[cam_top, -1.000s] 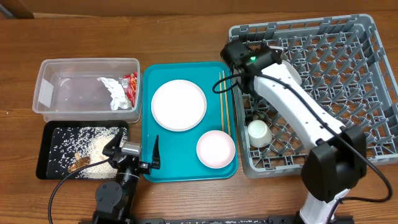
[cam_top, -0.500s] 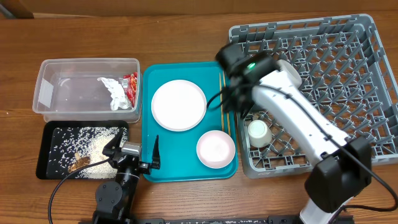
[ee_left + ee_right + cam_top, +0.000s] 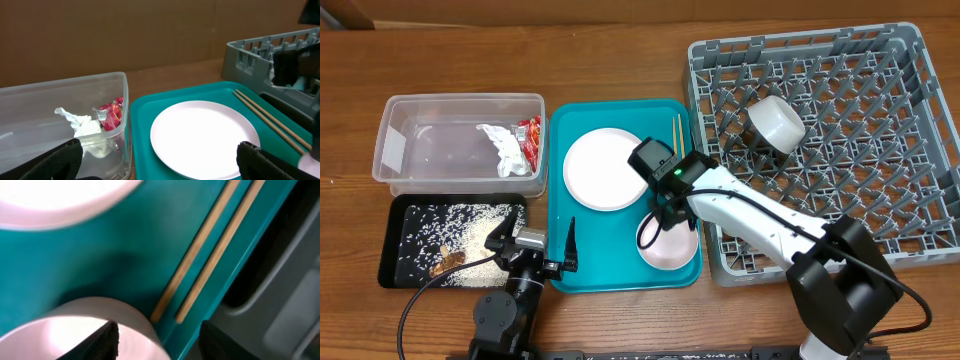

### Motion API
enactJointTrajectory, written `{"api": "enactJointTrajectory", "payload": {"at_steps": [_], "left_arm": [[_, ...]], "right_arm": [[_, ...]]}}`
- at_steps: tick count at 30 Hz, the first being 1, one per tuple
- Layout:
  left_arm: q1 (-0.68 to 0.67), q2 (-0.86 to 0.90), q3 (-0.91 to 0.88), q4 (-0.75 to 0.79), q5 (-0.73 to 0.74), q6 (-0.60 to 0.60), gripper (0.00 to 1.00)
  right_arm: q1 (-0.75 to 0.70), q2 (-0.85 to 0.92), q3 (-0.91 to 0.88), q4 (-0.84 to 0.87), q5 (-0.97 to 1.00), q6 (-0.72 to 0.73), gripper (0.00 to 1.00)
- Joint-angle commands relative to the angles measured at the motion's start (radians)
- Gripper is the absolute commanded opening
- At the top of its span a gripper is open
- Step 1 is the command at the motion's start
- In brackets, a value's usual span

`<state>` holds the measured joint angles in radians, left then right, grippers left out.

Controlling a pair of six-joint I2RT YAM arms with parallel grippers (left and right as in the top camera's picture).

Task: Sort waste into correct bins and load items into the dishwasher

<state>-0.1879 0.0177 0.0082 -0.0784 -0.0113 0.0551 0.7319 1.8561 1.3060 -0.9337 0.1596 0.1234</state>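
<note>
My right end effector (image 3: 159, 339) hangs over the near right of the teal tray (image 3: 560, 200) with its jaws spread and nothing between them. It is just above the far rim of the pink bowl (image 3: 672, 248). The left end effector (image 3: 159, 162) is parked at the near edge of the counter (image 3: 620, 40), also open and empty.

The chopsticks (image 3: 210, 255) worry me most, because their near tips lie right beside the bowl. If the outer finger comes down there it could pin or drag one along. The bowl looks smooth and thin-rimmed, so I judge an edge pinch could slip or tip it. The wall of the dish rack (image 3: 910, 150) is close on the right and could clip the bowl if I lift it low.

The plate (image 3: 605, 168) sits on the far part of the tray, and the whitish bowl (image 3: 777, 122) is tilted in the rack. The wrappers (image 3: 515, 145) are in the clear tub (image 3: 390, 150) and the rice (image 3: 470, 235) is in the black tray (image 3: 390, 240).

I can't read any writing. The red wrapper's print is too small.
</note>
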Motion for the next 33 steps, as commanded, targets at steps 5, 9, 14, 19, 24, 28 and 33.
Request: {"api": "enactJointTrajectory", "payload": {"at_steps": [5, 9, 14, 19, 24, 28, 33], "left_arm": [[-0.002, -0.004, -0.003, 0.0, 0.012, -0.01, 1.0], [-0.002, -0.004, -0.003, 0.0, 0.012, -0.01, 1.0], [-0.002, -0.004, -0.003, 0.0, 0.012, -0.01, 1.0], [-0.002, -0.004, -0.003, 0.0, 0.012, -0.01, 1.0], [-0.002, -0.004, -0.003, 0.0, 0.012, -0.01, 1.0], [-0.002, -0.004, -0.003, 0.0, 0.012, -0.01, 1.0], [-0.002, -0.004, -0.003, 0.0, 0.012, -0.01, 1.0]], "right_arm": [[-0.006, -0.014, -0.045, 0.042, -0.084, -0.098, 0.42], [-0.006, -0.014, -0.05, 0.02, -0.09, -0.098, 0.35], [-0.006, -0.014, -0.025, -0.008, -0.117, -0.089, 0.04], [-0.007, -0.018, 0.122, -0.099, -0.072, -0.054, 0.04], [-0.021, -0.021, 0.314, -0.235, 0.119, 0.034, 0.04], [-0.047, -0.028, 0.472, -0.338, 0.313, 0.161, 0.04], [-0.177, -0.034, 0.686, -0.447, 0.547, 0.358, 0.04]]}}
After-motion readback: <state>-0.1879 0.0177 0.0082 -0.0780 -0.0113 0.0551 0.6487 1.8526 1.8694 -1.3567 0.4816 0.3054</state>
